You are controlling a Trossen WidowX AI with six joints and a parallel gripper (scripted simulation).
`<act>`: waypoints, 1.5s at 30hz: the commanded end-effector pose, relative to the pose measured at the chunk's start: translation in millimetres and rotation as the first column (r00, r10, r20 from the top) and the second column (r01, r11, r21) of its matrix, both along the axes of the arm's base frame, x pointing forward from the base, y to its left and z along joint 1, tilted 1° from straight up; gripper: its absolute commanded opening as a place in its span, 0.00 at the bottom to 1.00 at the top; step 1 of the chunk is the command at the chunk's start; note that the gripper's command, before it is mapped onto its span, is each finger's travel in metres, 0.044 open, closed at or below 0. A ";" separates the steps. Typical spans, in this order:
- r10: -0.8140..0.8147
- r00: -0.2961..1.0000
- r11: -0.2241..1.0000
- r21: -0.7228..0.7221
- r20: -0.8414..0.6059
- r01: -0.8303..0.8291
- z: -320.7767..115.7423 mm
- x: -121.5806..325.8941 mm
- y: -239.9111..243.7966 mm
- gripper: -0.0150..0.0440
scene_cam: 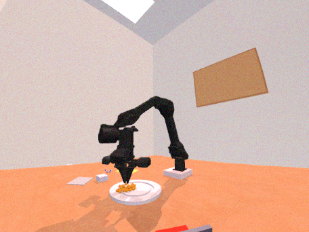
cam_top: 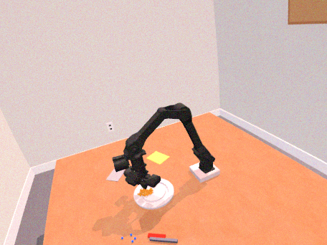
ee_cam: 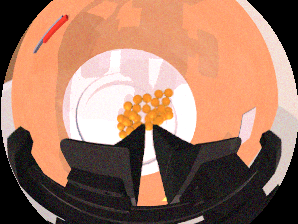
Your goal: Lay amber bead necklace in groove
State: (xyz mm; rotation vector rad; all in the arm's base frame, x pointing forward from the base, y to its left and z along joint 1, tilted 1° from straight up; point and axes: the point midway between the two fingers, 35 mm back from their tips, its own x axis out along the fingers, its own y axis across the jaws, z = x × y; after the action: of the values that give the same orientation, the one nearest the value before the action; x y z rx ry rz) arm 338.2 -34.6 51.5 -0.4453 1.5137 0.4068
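Observation:
The amber bead necklace [cam_top: 145,193] [scene_cam: 126,188] [ee_cam: 146,108] lies bunched in a loose heap on the white round bead board [cam_top: 168,195] [scene_cam: 154,190] [ee_cam: 186,115]. The heap covers part of one side of the board's ring groove; the rest of the groove shows bare. My gripper [cam_top: 144,187] [scene_cam: 126,183] [ee_cam: 149,127] points down at the edge of the heap, low over the board. Its fingers are nearly together, with an amber bead between the tips. How many beads they pinch is hidden.
A red bar [cam_top: 156,236] [ee_cam: 56,28] and a grey bar [cam_top: 163,240] [ee_cam: 38,47] lie side by side. Several small blue pieces [cam_top: 131,235] lie near them. A yellow note [cam_top: 158,157], a pale sheet [cam_top: 114,175] [scene_cam: 80,180] and a white block [scene_cam: 101,178] lie around the board.

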 end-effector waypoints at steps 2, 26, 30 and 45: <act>-0.004 1.000 1.000 0.004 0.012 0.004 18.9 1.5 1.5 0.25; -0.006 1.000 1.000 0.004 0.011 0.006 29.7 -20.5 -19.2 0.25; -0.006 1.000 1.000 0.004 0.011 0.006 27.2 -20.3 -19.3 0.25; -0.006 1.000 1.000 0.004 0.011 0.006 2.3 -18.8 -19.8 0.25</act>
State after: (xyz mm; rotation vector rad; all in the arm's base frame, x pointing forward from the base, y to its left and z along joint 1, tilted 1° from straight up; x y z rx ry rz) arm 319.0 -54.8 59.7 -0.4381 1.5079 0.3956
